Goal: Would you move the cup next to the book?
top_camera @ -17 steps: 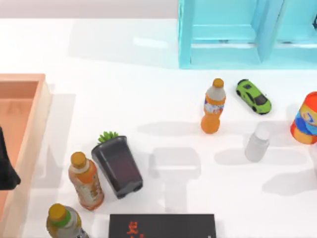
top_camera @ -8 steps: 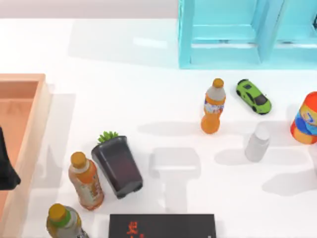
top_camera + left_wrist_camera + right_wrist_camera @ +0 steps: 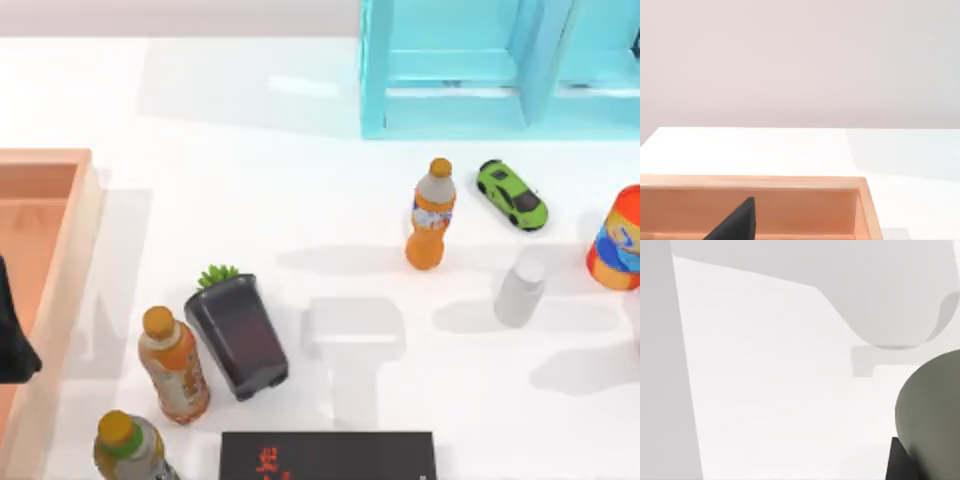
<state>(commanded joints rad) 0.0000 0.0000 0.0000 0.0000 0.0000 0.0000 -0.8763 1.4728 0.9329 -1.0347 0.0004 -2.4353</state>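
Observation:
A small whitish-grey cylinder stands upright on the right side of the table, between the orange drink bottle (image 3: 430,215) and the red-orange-blue can (image 3: 617,240). My right gripper touches the cup, a rounded grey-green object. The book (image 3: 328,456), a flat black slab with red characters, lies at the front edge near the middle, partly cut off. My left gripper (image 3: 12,335) is parked at the far left over the wooden tray (image 3: 60,250), and a dark tip of it (image 3: 735,224) shows in the left wrist view. In the right wrist view a black part of my right gripper (image 3: 899,462) sits beside the cup.
A black plant pot (image 3: 237,335) and two orange-capped bottles (image 3: 172,365) (image 3: 128,448) stand left of the book. A green toy car (image 3: 512,193) lies behind the whitish-grey cylinder. A light blue shelf (image 3: 480,70) stands at the back right.

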